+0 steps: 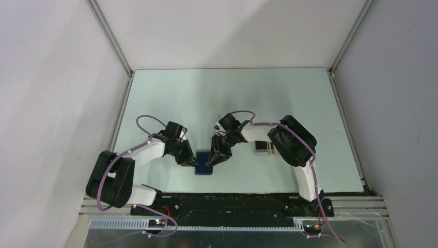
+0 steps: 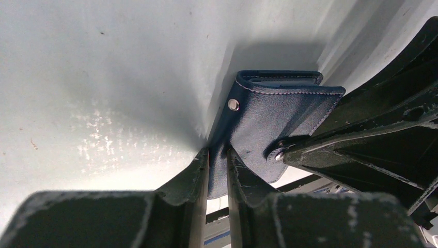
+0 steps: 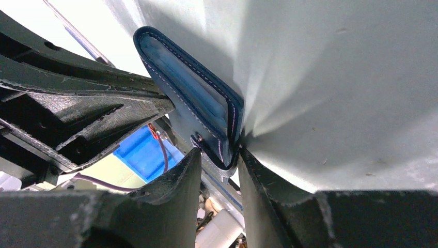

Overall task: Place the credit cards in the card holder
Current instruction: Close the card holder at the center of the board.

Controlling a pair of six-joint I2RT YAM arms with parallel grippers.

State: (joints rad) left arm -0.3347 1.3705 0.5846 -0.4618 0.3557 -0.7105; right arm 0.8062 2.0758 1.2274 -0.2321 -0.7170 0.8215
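- Pale mint table [image 1: 206, 98], plain white wall panels [image 1: 227, 31] around.
- Navy leather folding card holder [image 2: 268, 113] near front centre.
- Left gripper [image 2: 217, 155] is at its folded edge; right gripper [image 3: 219, 155] straddles its edge, grip unclear.

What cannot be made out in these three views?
- Credit cards: not visible in any view.
- Pale flat object: top view, right arm covers half.
- Card holder: top view, left gripper and right gripper cover its ends; too small.
- Right gripper's hold: right wrist view, finger contact unclear.
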